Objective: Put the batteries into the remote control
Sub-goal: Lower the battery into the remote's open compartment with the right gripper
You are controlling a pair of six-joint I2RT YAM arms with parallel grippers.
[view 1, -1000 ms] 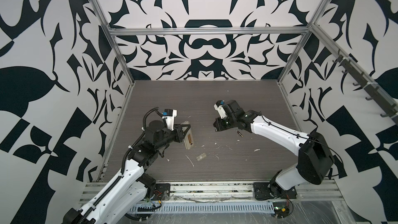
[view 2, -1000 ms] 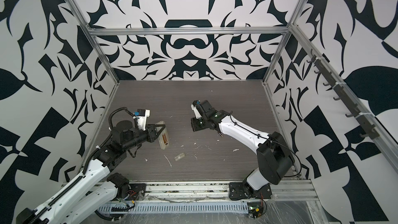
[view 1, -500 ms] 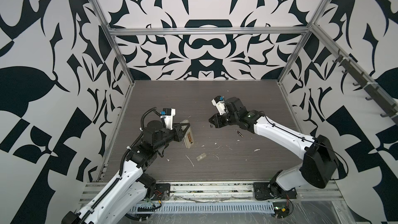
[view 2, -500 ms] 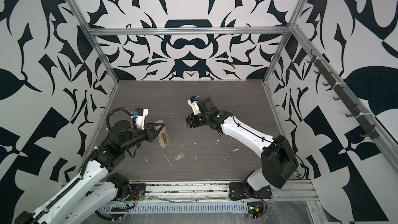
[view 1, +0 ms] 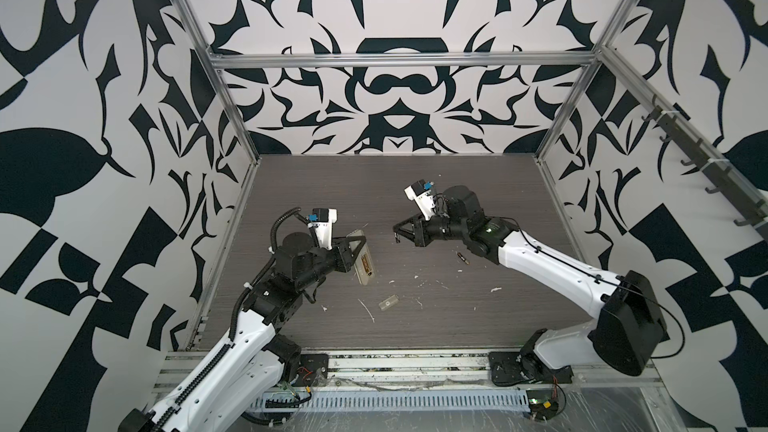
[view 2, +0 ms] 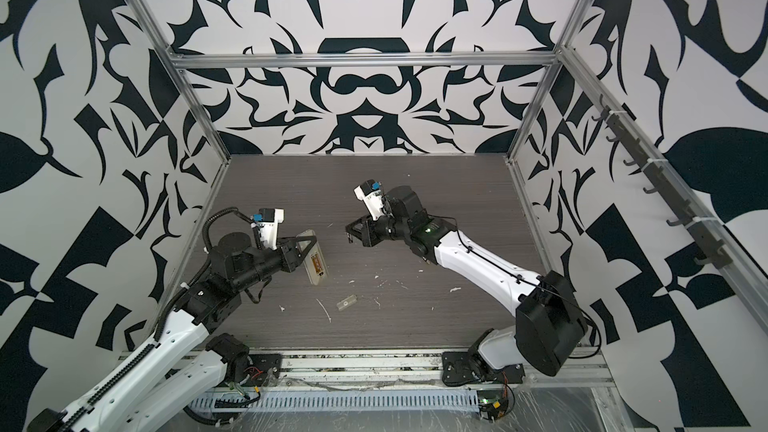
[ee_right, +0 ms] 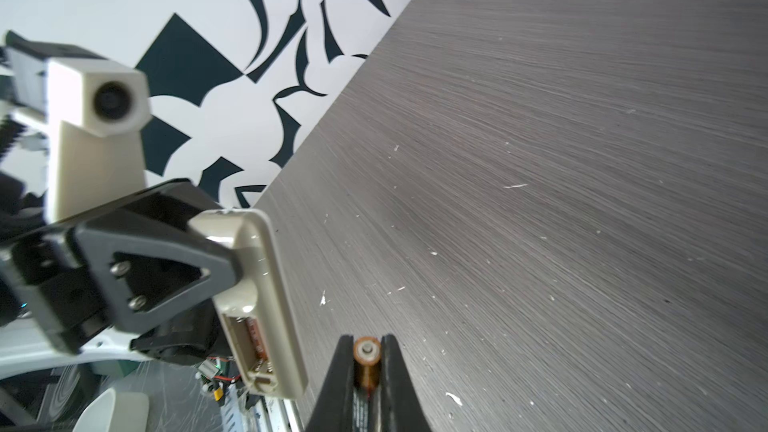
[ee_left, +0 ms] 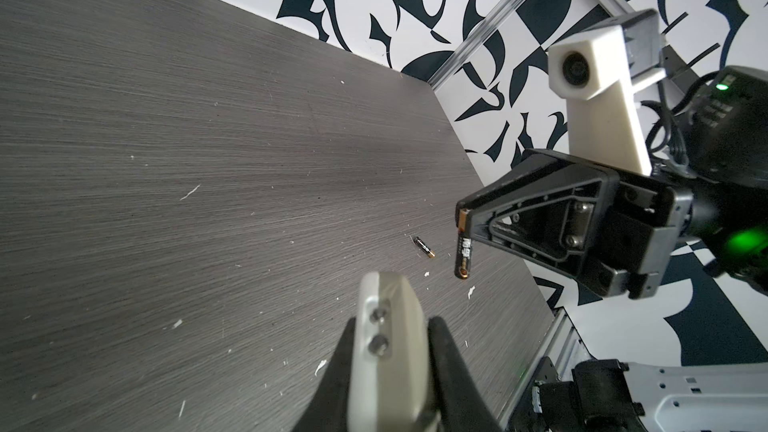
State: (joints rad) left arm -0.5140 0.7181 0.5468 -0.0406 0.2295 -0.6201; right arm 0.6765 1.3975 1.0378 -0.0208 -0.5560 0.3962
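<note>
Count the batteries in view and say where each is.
2. One battery is clamped in the right end effector, off the table; the second battery lies loose on the table. The brownish strip in the remote's recess is unclear, possibly another.

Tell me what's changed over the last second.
The right gripper, shut on a battery, moved across the table toward the remote control held by the left gripper. Nothing was picked up or released. The left gripper and remote, the second battery and the translucent cover stayed put.
</note>
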